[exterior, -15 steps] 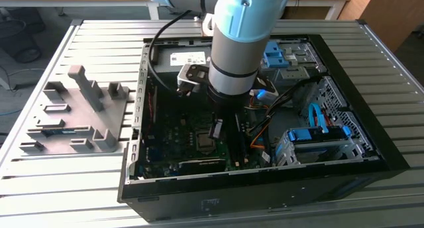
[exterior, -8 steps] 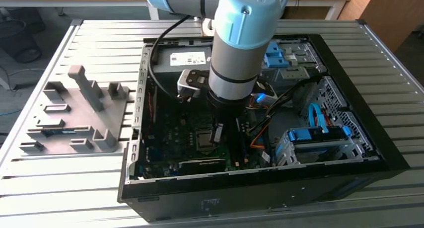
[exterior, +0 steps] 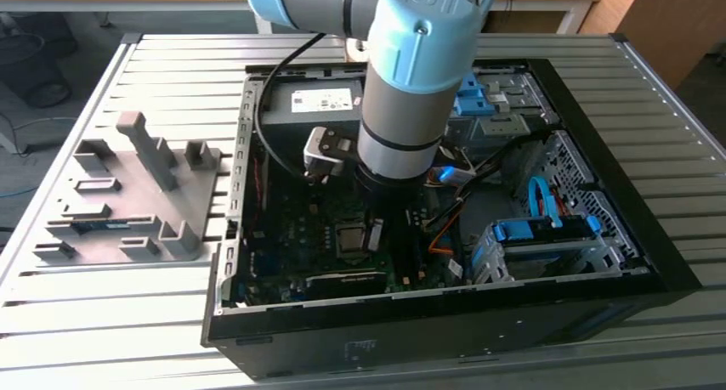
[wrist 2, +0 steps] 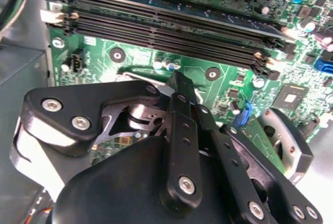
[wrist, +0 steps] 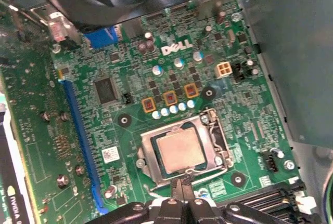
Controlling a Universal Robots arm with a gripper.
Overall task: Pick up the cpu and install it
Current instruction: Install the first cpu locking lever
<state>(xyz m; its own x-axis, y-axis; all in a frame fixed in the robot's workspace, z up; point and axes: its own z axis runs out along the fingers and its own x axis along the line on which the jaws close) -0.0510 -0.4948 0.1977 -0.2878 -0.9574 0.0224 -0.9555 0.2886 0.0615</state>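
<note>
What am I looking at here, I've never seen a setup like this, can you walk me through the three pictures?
This is a robot arm working inside an opened desktop computer case that lies on a slatted metal table. The exterior view is taken from a camera off the arm, looking down on everything. On that view's left, a grey holder for parts sits on the table.

The two wrist views come from cameras riding on the arm itself, so they look closely at the green motherboard inside the case. The black metal pieces in them are the gripper, the arm's pinching tool.

In the first wrist view, the small square silver-grey chip is the cpu, the computer's processor. It lies in its socket on the board, and the gripper's tips sit close beside the socket's edge, pressed together and holding nothing.
</note>
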